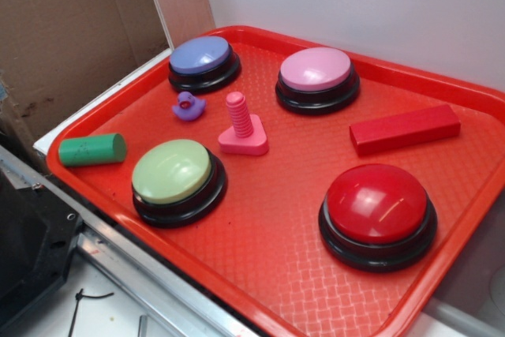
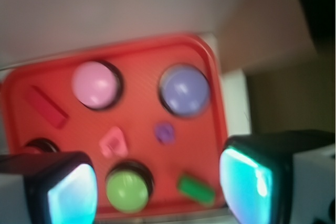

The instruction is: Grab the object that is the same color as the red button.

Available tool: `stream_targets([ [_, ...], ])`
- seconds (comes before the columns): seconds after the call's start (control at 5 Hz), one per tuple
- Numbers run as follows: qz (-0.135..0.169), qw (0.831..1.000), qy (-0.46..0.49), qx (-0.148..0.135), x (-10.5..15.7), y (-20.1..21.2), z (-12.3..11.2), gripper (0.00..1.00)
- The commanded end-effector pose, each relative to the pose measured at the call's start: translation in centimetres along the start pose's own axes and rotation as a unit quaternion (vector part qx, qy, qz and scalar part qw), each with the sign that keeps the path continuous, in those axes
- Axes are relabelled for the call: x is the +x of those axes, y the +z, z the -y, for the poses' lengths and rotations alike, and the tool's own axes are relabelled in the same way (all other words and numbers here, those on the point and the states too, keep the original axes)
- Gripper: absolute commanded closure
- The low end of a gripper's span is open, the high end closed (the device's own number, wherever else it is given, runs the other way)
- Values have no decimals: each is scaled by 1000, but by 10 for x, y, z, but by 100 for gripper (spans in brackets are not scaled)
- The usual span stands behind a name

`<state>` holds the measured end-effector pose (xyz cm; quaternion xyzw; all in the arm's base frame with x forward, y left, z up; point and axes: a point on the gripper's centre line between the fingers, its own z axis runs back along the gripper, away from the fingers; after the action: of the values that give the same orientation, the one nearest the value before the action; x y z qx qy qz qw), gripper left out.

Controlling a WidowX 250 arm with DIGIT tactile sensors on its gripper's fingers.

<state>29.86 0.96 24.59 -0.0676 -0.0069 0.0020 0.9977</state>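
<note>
My gripper hangs high above the tray with its jaws spread wide and nothing between them; only the wrist view shows it, and that view is blurred. The thing I want, the red block, lies flat on the far right side of the tray, between the pink button and the red button, touching neither; in my wrist view the same block sits off to the left edge, well away from the line between my fingers. That is the first risk — I am centred over the green button and the pink bolt toy, so a straight descent would land me on the wrong thing. The second is colour: the block is nearly the same red as the tray beneath it, and in the soft wrist picture its edges melt into the surface, so I could misjudge its outline or its angle. It lies slanted, and if I do not turn my wrist to close across its narrow width, my pads may meet its long ends and slip off. It is also low and flat — coming down too shallow would close on air, too deep would jam my fingertips into the textured tray.
</note>
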Motion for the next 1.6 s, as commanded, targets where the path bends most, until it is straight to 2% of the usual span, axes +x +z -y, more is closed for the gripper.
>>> stream_targets([
  [0.0, 3, 982, -187, 16, -25, -4, 118, 0],
  [0.2, -24, 971, -235, 25, -42, -26, 162, 0],
  [0.4, -41, 969, -242, 29, -49, -42, 171, 0],
  [0.8, -41, 969, -242, 29, -49, -42, 171, 0],
  [1.0, -86, 953, -283, 64, -34, -88, 159, 0],
  [1.2, -94, 941, -316, 79, -1, -119, 152, 0],
  [1.4, -99, 933, -337, 72, 22, -149, 147, 0],
])
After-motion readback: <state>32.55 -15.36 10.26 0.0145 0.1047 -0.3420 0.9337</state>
